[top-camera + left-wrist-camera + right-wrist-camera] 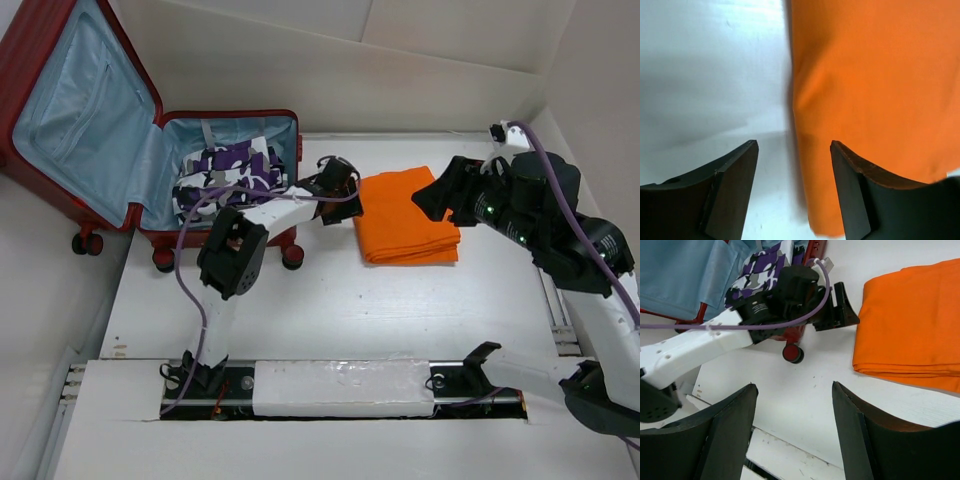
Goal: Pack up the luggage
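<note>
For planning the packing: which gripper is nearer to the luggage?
Left. The left gripper is just right of the luggage; the right gripper is farther away, beyond the cloth.

Overhead camera looks down on the table (400, 300); both wrist cameras share the orange cloth (875, 90) (910, 325), left nearest.

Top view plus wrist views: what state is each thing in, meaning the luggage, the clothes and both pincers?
luggage: open, lid leaning back.
purple patterned garment: lying inside the luggage.
orange cloth: folded, outside the luggage, not yet packed.
left pincer: open, at the orange cloth's edge, gripping nothing.
right pincer: open, empty.
</note>
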You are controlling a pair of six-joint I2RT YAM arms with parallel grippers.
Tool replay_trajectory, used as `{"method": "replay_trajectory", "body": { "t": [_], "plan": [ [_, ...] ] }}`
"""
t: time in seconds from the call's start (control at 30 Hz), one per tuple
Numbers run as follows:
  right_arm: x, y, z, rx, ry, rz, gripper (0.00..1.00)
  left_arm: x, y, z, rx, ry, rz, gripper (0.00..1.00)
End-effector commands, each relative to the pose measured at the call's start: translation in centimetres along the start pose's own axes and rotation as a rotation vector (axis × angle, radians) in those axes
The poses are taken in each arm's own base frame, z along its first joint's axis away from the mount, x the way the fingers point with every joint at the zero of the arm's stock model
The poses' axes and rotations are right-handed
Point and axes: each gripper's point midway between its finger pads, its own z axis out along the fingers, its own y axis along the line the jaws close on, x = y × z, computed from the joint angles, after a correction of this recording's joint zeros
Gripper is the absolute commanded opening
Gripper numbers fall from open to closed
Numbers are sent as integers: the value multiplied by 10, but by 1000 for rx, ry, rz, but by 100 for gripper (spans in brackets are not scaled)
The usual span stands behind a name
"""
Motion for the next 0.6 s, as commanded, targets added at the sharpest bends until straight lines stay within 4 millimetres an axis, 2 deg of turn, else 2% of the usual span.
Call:
{"method": "replay_trajectory", "body": {
  "t": [0.0, 0.13, 0.2, 0.23, 0.4, 0.5, 0.57],
  "plan": [
    [-13, 10, 0, -48, -55, -2, 68, 4, -5, -46, 23, -32, 38, 57],
    [-11, 9, 6, -42, -46, -3, 68, 29, 4, -34, 33, 39, -1, 57],
    [-9, 8, 10, -38, -38, -4, 68, 34, -3, -26, 74, 64, -15, 57],
    [-9, 8, 10, -38, -38, -13, 68, 44, -5, -18, 100, 108, -24, 58],
    [-9, 8, 10, -38, -38, -13, 68, 49, -15, 11, 95, 141, -47, 60],
    [-9, 8, 10, -38, -38, -13, 68, 57, -26, 27, 107, 162, -59, 55],
    [-9, 8, 10, -38, -38, -13, 68, 54, -24, 40, 84, 149, -68, 48]
  ]
}}
